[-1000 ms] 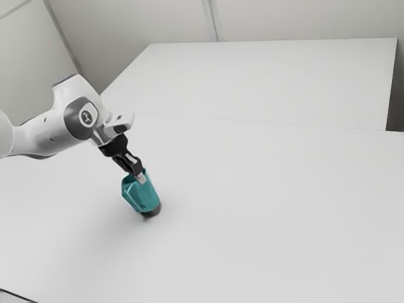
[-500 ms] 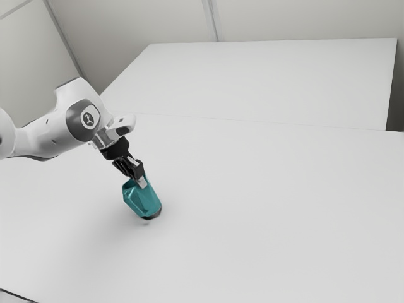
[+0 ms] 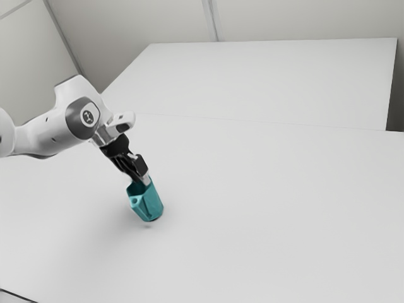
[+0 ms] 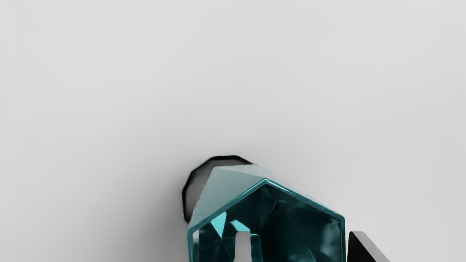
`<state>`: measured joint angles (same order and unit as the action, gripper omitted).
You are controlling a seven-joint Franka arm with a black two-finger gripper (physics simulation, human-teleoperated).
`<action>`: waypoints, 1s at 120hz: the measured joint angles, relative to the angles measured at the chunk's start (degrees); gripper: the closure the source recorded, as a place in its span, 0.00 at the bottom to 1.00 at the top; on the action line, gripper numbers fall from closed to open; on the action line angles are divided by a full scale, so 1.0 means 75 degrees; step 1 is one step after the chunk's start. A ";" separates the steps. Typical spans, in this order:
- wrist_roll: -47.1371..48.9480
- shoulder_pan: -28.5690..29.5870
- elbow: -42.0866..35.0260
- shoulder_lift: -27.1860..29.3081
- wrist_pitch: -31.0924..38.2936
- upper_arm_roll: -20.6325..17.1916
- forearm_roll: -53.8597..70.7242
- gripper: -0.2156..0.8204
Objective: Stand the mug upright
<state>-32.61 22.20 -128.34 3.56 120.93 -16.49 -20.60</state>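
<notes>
One glossy teal faceted mug [image 3: 150, 205], mouth up, looks roughly upright, well apart from white worktop's [image 3: 265, 189] far edge. Claw [image 3: 142, 180] spread, one finger inside mug, other outside.

The teal, faceted mug [image 3: 146, 204] is roughly upright over the broad, smooth white counter [image 3: 284, 221], in the exterior view's left half, though whether its base touches the surface is unclear. The black two-finger gripper [image 3: 146, 179] is at the mug's open end, one finger [image 4: 243, 249] within the opening and the other [image 4: 364, 251] outside, just beside the wall. From the exterior view's left reaches the white, rounded arm [image 3: 53, 134], and behind the counter stands a plain, pale wall [image 3: 303, 19].
</notes>
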 joint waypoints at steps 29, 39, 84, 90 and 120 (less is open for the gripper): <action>0.0047 -0.0033 0.0345 0.0104 0.0328 -0.0096 0.0045 0.48; 0.0083 -0.0043 0.0752 -0.0049 0.0344 -0.0094 0.0161 0.40; 0.0554 -0.1982 0.4338 -0.1010 -0.1133 0.1673 0.1996 0.24; 0.0602 -0.2041 0.4626 -0.1020 -0.1423 0.1709 0.2113 0.23; 0.0801 -0.2007 0.4902 -0.0927 -0.2259 0.1733 0.2576 0.22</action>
<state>-26.60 7.15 -91.58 -3.39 103.99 -3.49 -1.28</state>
